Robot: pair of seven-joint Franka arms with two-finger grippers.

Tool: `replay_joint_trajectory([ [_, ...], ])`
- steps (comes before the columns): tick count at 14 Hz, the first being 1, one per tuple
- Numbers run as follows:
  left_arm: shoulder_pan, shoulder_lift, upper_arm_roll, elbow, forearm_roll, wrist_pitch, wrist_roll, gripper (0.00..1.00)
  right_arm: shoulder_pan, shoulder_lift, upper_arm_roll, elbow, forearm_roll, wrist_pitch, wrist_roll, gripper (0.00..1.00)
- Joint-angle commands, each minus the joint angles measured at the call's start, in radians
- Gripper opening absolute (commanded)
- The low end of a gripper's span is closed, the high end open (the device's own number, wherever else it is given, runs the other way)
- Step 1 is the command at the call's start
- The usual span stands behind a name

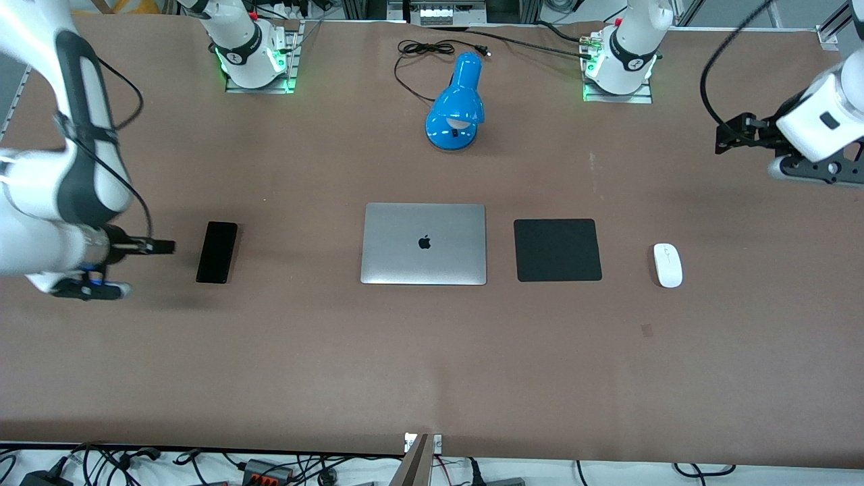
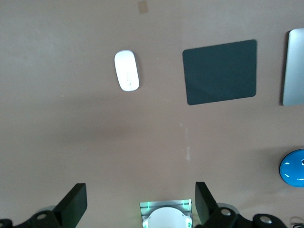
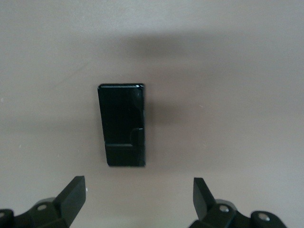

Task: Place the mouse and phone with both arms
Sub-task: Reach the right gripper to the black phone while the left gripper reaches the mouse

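Both pincers gape empty: left pincer [image 2: 138,205] high up and still short of glossy white mouse [image 1: 667,264], right pincer [image 3: 138,198] above black phone [image 1: 217,252] (slim).

The mouse [image 1: 667,264] is glossy white plastic; the phone [image 1: 217,252] has a glossy black face that mirrors the gripper in the right wrist view; the laptop [image 1: 424,244] is matt brushed metal; the mouse pad [image 1: 557,250] is matt black; the lamp [image 1: 457,103] is shiny blue; the table [image 1: 432,364] has a matt brown cover.
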Motion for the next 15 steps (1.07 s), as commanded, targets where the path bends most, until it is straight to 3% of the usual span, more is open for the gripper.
replay_joint_trajectory([
  [1, 0.033, 0.093, 0.003, 0.039, -0.012, -0.021, 0.012, 1.0, 0.035, 0.007, 0.001, -0.106, 0.014, 0.126, 0.146, 1.0],
  [3, 0.047, 0.113, 0.002, 0.024, 0.0, -0.02, 0.012, 1.0, 0.054, 0.027, 0.001, -0.18, 0.014, 0.243, 0.202, 1.0],
  [5, 0.064, 0.194, 0.002, 0.017, 0.0, -0.009, 0.013, 1.0, 0.054, 0.027, 0.001, -0.257, 0.013, 0.335, 0.2, 1.0],
  [7, 0.092, 0.273, 0.0, 0.002, -0.002, 0.112, 0.015, 1.0, 0.058, 0.017, 0.001, -0.353, 0.006, 0.475, 0.183, 1.0],
  [9, 0.095, 0.296, 0.0, -0.109, -0.002, 0.337, 0.015, 1.0, 0.075, 0.017, -0.001, -0.395, 0.003, 0.541, 0.17, 1.0],
  [13, 0.101, 0.313, -0.006, -0.383, 0.0, 0.877, 0.015, 1.0, 0.081, 0.007, -0.001, -0.403, 0.003, 0.527, 0.16, 1.0],
  [15, 0.125, 0.372, -0.006, -0.406, 0.0, 1.015, 0.015, 1.0, 0.081, -0.002, -0.001, -0.416, 0.003, 0.526, 0.145, 1.0],
])
